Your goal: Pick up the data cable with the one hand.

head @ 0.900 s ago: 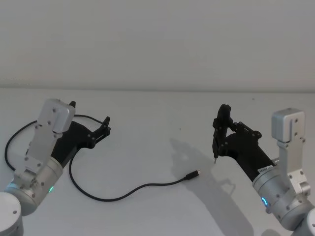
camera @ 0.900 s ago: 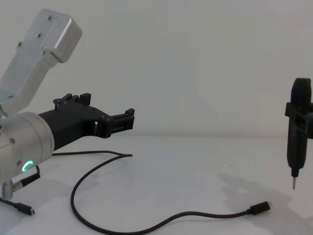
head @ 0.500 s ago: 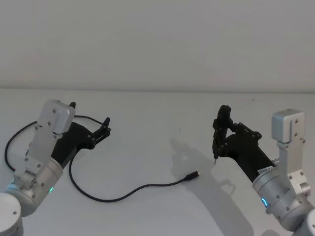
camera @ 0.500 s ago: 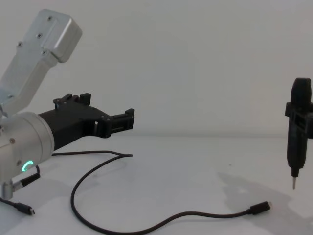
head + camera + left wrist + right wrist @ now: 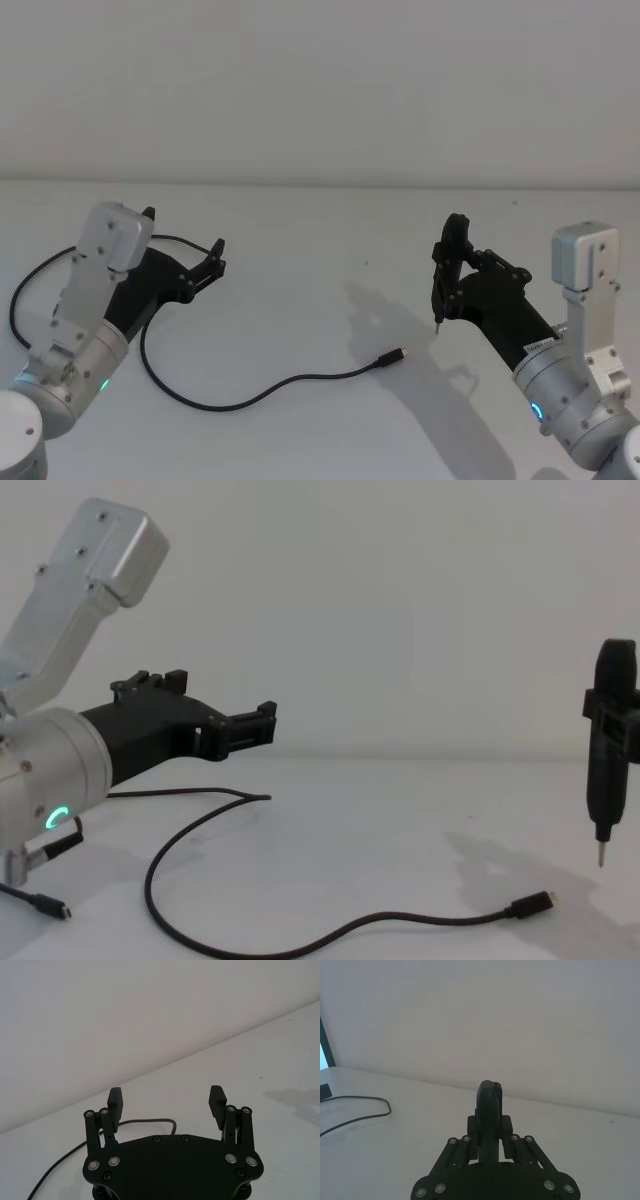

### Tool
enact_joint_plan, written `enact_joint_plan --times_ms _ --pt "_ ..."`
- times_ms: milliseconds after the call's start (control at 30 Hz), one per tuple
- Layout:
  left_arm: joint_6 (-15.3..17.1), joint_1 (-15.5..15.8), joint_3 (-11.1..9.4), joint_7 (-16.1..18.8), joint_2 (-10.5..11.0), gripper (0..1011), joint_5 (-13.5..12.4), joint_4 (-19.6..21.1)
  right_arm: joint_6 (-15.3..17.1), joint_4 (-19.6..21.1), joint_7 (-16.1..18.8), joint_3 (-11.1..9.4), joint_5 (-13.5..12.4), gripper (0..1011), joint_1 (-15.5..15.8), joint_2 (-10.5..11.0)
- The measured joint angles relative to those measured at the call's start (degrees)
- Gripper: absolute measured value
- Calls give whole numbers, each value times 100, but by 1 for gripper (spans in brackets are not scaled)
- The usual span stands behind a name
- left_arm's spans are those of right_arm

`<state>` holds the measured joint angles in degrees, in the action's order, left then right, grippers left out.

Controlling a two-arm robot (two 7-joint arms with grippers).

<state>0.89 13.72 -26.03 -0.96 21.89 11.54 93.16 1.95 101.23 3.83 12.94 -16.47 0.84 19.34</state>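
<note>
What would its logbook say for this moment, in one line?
left pincer: open, hovering | right pincer: shut on pointed tool | data cable: on table, ungrasped

We see a black data cable [image 5: 290, 379], its tip probably silver, a black left gripper [image 5: 183, 230] with a green ring [image 5: 55, 818], a black tool [image 5: 610, 770], a white table [image 5: 320, 230].

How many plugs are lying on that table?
2. One plug lies in the middle, ending the data cable; the other lies nearest the robot, on its left. The left arm covers part of the cable, so more may be hidden.
</note>
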Motion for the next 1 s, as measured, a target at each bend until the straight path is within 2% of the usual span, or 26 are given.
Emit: enact_joint_plan --times_ms 367,1000 --pt "144 174 -47 -492 48 1001 193 -17 0 0 0 0 0 274 0 0" --pt "675 684 -283 -1953 216 1001 718 -88 0 0 0 0 0 275 0 0"
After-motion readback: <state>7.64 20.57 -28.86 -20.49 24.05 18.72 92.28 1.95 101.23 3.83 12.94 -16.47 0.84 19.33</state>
